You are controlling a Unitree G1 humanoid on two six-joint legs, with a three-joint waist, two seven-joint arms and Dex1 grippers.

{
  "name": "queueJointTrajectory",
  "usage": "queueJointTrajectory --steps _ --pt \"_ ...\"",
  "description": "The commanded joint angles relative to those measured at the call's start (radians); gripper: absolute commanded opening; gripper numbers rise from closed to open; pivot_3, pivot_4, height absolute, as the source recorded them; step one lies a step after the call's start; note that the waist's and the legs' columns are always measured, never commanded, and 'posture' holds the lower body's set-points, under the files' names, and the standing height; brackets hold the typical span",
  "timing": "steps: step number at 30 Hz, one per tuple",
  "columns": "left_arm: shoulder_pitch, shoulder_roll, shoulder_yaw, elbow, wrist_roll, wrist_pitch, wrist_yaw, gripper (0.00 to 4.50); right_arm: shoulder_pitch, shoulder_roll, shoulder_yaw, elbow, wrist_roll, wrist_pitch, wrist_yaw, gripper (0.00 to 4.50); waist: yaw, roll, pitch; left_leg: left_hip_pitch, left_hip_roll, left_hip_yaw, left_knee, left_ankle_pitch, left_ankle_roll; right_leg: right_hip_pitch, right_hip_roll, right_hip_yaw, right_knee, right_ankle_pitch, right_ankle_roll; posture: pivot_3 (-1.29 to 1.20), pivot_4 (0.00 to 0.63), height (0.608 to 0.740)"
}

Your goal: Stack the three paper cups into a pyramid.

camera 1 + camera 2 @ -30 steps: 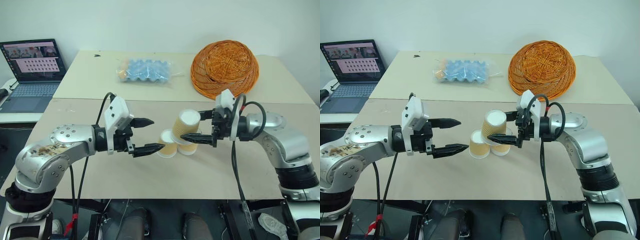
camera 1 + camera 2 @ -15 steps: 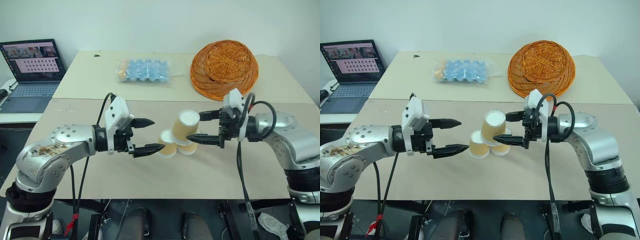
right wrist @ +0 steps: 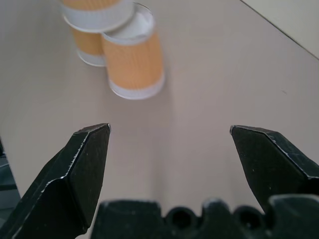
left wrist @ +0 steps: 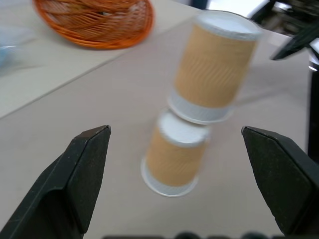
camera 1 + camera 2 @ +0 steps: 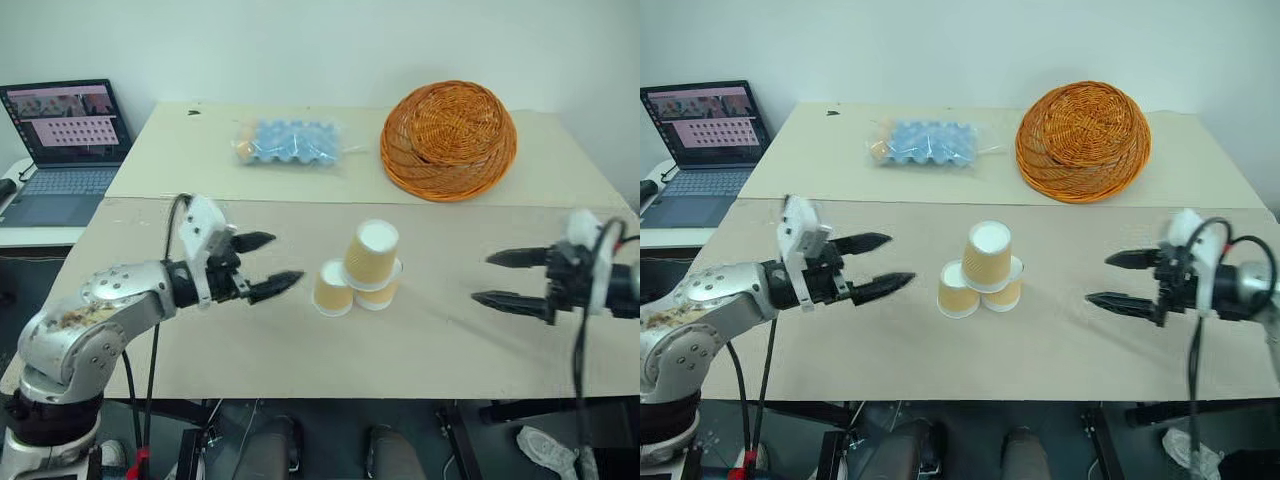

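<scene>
I have pulled both grippers, left and right, jaws spread, clear of the tan-orange paper-cup pyramid; it looks finished.

plain white wall at far side; two beige worktops butted near and far; grey side desk far left.

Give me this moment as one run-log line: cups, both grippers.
pyramid: built, top cup on two base cups | left gripper: open, clear of cups | right gripper: open, clear of cups | table
</scene>
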Motion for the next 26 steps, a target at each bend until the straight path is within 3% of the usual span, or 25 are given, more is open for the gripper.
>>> queueJointTrajectory --steps 1,4,10,16,26 --pt "0.034 -0.113 0.083 0.061 0.140 -0.106 0.214 4.50 -0.086 0.098 -0.090 0.008 -0.078 -0.022 -0.305 4.48 -0.005 -0.001 0.000 0.002 0.000 0.001 0.000 0.000 -0.001 0.000 0.000 0.001 0.000 0.000 -0.001 0.00 0.150 0.726" --pt "0.041 -0.260 0.119 0.130 0.257 -0.212 0.402 4.50 -0.185 0.286 -0.121 0.020 -0.135 -0.017 -0.619 4.48 -0.005 -0.001 0.000 0.003 0.000 0.001 -0.001 -0.001 -0.012 0.000 0.000 0.002 0.000 0.004 -0.002 0.00 0.150 0.726" --pt "0.064 -0.412 0.123 0.264 0.437 -0.419 0.570 4.50 -0.151 0.540 -0.119 0.022 -0.236 -0.120 -0.919 4.48 0.023 -0.002 -0.001 -0.001 -0.002 0.000 -0.005 0.005 -0.023 -0.004 -0.001 0.000 -0.001 0.005 -0.003 0.00 0.150 0.726" --pt "0.064 -0.444 0.162 0.408 0.477 -0.558 0.576 4.50 -0.081 0.655 -0.133 0.049 -0.231 -0.218 -0.979 4.48 0.022 -0.002 -0.001 -0.007 -0.003 0.003 -0.007 0.010 -0.013 -0.013 0.000 0.000 0.000 0.005 -0.003 0.00 0.150 0.726" --pt "0.030 -0.420 0.161 0.583 0.505 -0.722 0.509 4.50 -0.003 0.675 -0.117 0.099 -0.229 -0.307 -0.984 4.48 -0.002 -0.002 -0.001 -0.007 -0.002 0.004 -0.007 0.011 -0.011 -0.013 0.000 0.000 0.002 0.005 -0.003 0.00 0.150 0.726"
